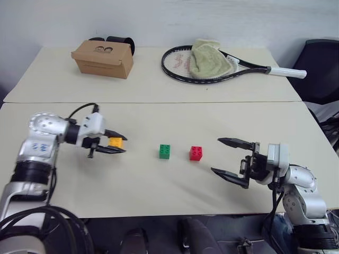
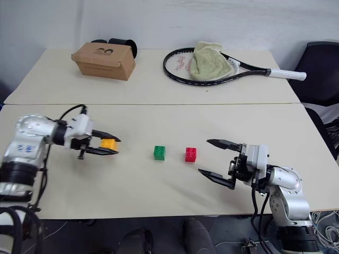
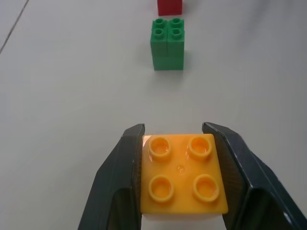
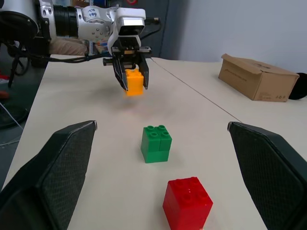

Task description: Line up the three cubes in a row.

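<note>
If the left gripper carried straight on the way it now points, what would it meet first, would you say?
Most likely the green cube. The left gripper, its fingers shut on the yellow-orange cube, points along the table toward it, with the red cube just beyond. The held cube would probably touch first; height is hard to judge.

Bare table lies open at six o'clock of the green cube and red cube.

Brick sits between left gripper fingers, above table; two bricks in line ahead, right gripper beyond
</note>
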Action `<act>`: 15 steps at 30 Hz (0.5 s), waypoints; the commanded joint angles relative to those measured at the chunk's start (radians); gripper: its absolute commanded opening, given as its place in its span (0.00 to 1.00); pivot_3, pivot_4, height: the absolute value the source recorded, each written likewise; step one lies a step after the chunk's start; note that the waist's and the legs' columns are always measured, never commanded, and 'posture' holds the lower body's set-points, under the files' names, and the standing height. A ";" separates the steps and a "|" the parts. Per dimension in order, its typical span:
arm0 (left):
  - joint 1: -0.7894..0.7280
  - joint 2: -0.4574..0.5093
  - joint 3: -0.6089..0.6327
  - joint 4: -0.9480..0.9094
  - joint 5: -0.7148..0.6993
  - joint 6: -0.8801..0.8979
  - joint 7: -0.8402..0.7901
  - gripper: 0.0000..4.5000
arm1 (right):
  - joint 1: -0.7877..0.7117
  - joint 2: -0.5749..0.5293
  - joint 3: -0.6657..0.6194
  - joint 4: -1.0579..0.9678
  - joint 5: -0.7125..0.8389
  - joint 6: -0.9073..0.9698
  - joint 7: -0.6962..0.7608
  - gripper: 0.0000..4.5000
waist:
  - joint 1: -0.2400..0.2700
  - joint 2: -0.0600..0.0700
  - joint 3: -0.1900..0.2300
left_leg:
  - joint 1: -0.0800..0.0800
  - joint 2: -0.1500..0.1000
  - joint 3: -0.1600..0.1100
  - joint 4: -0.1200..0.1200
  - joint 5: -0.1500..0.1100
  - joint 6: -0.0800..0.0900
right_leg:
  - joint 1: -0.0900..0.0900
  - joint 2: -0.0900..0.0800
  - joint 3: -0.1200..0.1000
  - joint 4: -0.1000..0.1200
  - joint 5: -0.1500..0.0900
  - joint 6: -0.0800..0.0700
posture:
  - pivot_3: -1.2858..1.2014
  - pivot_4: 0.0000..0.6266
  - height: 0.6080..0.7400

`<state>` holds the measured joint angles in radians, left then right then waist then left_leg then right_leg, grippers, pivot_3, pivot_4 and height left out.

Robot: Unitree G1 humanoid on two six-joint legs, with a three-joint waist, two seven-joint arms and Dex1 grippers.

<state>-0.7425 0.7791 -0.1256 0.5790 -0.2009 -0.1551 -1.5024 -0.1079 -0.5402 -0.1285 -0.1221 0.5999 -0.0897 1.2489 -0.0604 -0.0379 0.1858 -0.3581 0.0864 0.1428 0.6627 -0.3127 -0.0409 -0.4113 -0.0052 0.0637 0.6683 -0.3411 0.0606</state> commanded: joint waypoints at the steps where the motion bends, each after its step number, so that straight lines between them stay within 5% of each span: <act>1: -0.073 -0.039 -0.038 0.137 0.045 -0.094 -0.095 0.34 | 0.020 -0.009 -0.033 -0.054 0.006 -0.013 -0.028 1.00 | 0.002 0.000 0.000 | 0.000 0.000 0.000 0.000 0.000 0.000 | 0.000 0.000 0.000 0.000 0.000 0.000 | 0.52 0.24 1.00; 15: -0.137 -0.150 -0.071 0.306 0.056 -0.169 -0.106 0.34 | 0.134 -0.028 -0.094 -0.142 0.005 -0.020 -0.088 1.00 | 0.005 0.000 0.000 | -0.001 0.000 0.000 0.002 0.000 0.001 | 0.000 -0.001 0.001 0.000 0.001 0.002 | 0.52 0.24 1.00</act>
<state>-0.8685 0.6340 -0.2042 0.8822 -0.1340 -0.3139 -1.5025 0.0188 -0.5638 -0.2031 -0.2335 0.5931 -0.0899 1.1647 -0.0553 -0.0379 0.1858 -0.3590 0.0860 0.1433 0.6646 -0.3131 -0.0400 -0.4116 -0.0059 0.0647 0.6685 -0.3405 0.0622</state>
